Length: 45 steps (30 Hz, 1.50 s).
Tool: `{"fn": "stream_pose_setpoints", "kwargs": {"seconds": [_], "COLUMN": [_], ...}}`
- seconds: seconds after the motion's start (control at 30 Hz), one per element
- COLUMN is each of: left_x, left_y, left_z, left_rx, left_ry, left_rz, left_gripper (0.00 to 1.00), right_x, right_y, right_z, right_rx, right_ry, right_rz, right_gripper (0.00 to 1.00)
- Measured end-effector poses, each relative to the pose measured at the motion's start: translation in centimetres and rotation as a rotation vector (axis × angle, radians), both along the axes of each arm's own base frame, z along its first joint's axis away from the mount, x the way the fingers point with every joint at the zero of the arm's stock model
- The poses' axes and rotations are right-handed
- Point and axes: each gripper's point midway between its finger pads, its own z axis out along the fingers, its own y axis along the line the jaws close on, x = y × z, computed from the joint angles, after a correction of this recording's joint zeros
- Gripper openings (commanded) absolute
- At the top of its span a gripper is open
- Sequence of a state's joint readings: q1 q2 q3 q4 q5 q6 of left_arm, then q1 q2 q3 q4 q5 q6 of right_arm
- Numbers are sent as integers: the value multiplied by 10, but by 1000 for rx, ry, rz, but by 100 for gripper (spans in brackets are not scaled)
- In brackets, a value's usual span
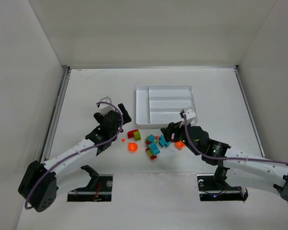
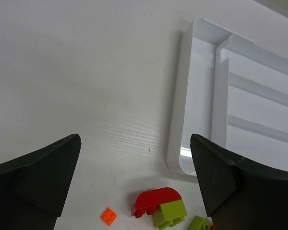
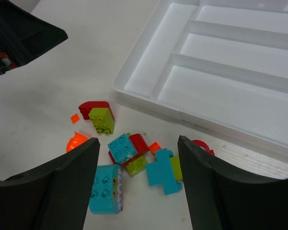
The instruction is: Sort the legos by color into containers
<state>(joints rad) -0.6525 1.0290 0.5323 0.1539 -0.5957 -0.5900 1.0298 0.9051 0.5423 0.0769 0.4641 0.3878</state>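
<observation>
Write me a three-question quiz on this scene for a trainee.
1. True or false: no legos lie in the white tray yet.
2. The left gripper is: A) open and empty; B) shut on a red brick; C) shut on the tray's rim.
3. Fill in: in the left wrist view, the rounded red brick touches a ____.
Key: 1 true; 2 A; 3 yellow-green brick.

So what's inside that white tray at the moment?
Nothing that shows: the slots of the white tray look bare, and the legos all lie on the table in front of it. From above, the right gripper hides the tray's near right corner, so that bit can't be checked.
</observation>
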Motion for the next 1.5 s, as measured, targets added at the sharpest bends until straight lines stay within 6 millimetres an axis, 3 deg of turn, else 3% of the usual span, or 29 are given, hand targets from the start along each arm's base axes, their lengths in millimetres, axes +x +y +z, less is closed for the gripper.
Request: {"fn": "stream_pose_setpoints", "kwargs": {"seconds": [0.07, 0.17, 0.27, 0.37, 0.5, 0.53, 0.6, 0.63, 0.7, 0.8, 0.97, 1.13, 1.3, 1.5], "left_x": [2, 6, 8, 9, 7, 6, 2, 1, -2, -6, -28, -49, -69, -92], "left_y": [0, 0, 0, 2, 6, 5, 1, -1, -5, -14, -27, -35, -47, -64], "left_z": [1, 5, 7, 9, 18, 23, 34, 39, 45, 42, 23, 12, 7, -6], "left_rx": [-9, -27, -34, -32, -22, -26, -46, -50, -53, -48, -45, -56, -86, -102], "left_ry": [-3, -19, -28, -34, -65, -79, -109, -124, -138, -126, -86, -43, -13, 46], "left_rz": [0, 1, 4, 10, 31, 28, 9, -5, -34, -82, -184, -250, -316, -402], "left_gripper": [100, 100, 100, 100, 100, 87, 46, 34, 26, 25, 41, 48, 50, 50], "right_x": [-5, -12, -19, -22, -27, -31, -39, -42, -46, -48, -50, -54, -66, -66], "right_y": [2, 5, 6, 6, 13, 16, 23, 26, 31, 35, 42, 53, 65, 66], "right_z": [3, 2, -7, -16, -25, -27, -33, -37, -46, -61, -74, -82, -88, -96], "right_rx": [9, 3, -21, -55, -93, -105, -126, -139, -170, -218, -260, -282, -303, -318], "right_ry": [-4, 3, 30, 59, 83, 86, 92, 97, 111, 132, 152, 172, 182, 198], "right_rz": [16, 41, 55, 59, 79, 94, 127, 141, 159, 168, 182, 212, 261, 243], "right_gripper": [55, 24, 14, 18, 57, 62, 68, 69, 69, 69, 67, 65, 63, 57]}}
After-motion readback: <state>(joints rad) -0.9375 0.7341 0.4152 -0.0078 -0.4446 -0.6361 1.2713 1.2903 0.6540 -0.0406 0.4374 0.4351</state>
